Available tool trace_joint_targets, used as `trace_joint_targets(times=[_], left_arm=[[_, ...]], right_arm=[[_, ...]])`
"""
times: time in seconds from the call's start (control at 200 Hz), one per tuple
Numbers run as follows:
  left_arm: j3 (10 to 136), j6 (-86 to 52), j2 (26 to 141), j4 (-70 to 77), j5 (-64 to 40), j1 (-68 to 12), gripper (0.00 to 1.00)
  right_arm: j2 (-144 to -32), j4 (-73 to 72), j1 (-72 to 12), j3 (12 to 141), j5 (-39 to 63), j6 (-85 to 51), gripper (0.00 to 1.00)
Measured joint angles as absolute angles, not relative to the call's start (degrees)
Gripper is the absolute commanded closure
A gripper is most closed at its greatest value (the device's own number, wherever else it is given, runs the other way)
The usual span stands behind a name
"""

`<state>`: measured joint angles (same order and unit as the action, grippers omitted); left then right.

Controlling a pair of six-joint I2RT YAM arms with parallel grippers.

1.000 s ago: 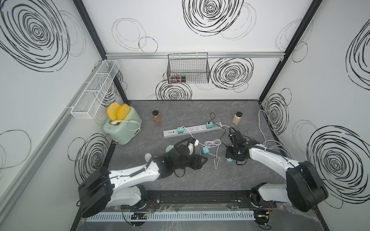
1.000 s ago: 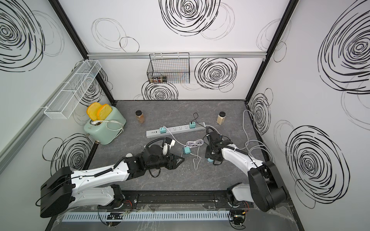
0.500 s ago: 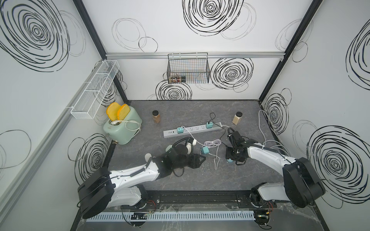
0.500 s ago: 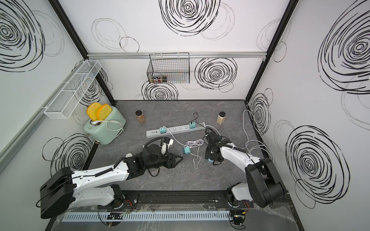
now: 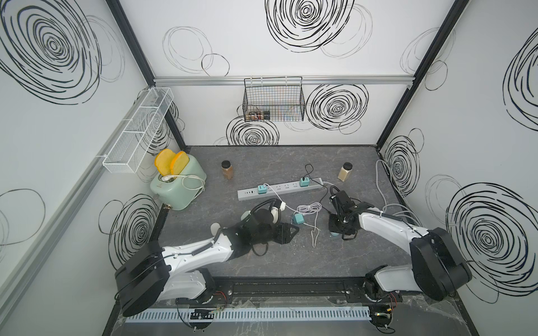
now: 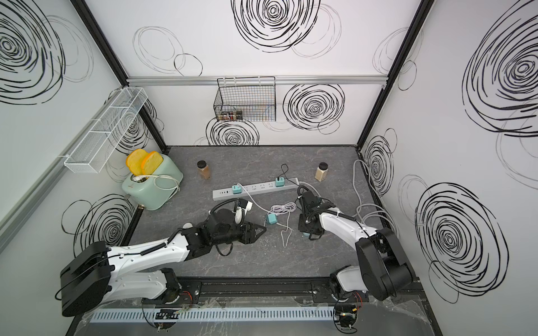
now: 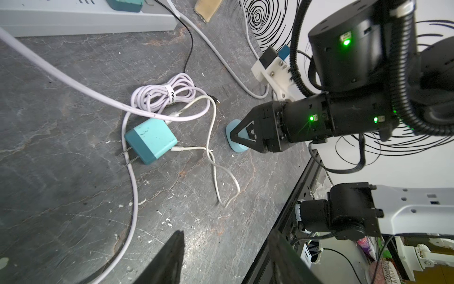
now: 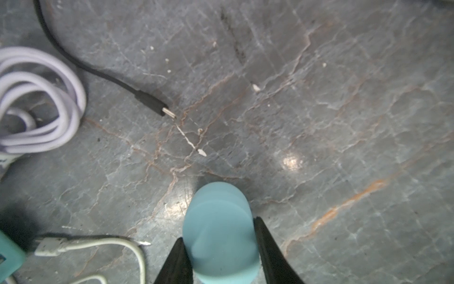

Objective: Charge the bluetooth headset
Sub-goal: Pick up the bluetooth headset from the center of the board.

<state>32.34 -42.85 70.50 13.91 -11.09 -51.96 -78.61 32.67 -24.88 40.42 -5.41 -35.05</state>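
Beside the coiled cable (image 7: 163,96), right gripper (image 8: 218,230) pinched pale-blue case (image 8: 216,204); black plug (image 8: 157,104) lay unconnected (left gripper (image 7: 226,236) open, idle).

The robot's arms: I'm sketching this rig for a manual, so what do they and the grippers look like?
Both the left arm and right arm have white shell links with black joints. Black ribbed cable conduit runs along them; small green lights glow on the right wrist. The left gripper and right gripper are black, with triangular open-frame fingers.

Left arm (image 5: 198,253), right arm (image 5: 387,227): white shells, black joints, corrugated black cable (image 7: 399,73), green LEDs (image 7: 311,118); right hand (image 7: 235,137) black, triangular.
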Motion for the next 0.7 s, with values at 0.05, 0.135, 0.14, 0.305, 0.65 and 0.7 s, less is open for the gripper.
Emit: trace_joint_targets(times=[0.05, 0.135, 0.14, 0.305, 0.65, 0.7], left_arm=[[32.32, -43.05, 70.5, 13.96, -11.18, -51.66, 0.41], [31.83, -43.44, 70.5, 14.68, -11.4, -51.03, 0.39], [31.77, -43.46, 70.5, 14.83, -11.42, -50.94, 0.39], [28.84, -44.53, 69.28, 17.82, -12.21, -48.73, 0.3], [22.61, -54.37, 62.46, 26.24, -17.63, -37.23, 0.24], [22.61, -55.64, 61.84, 27.03, -18.22, -36.84, 0.24]], right_arm=[[-78.61, 32.97, -25.08, 40.84, -5.45, -35.11, 0.67], [-78.3, 33.63, -25.82, 42.28, -5.41, -35.11, 0.67], [-78.26, 33.69, -25.91, 42.39, -5.39, -35.11, 0.67], [-75.07, 34.54, -28.77, 47.9, -3.03, -34.41, 0.63], [-72.6, 31.29, -33.85, 55.59, 9.34, -27.55, 0.62], [-72.75, 30.63, -34.0, 56.12, 11.25, -26.04, 0.62]])
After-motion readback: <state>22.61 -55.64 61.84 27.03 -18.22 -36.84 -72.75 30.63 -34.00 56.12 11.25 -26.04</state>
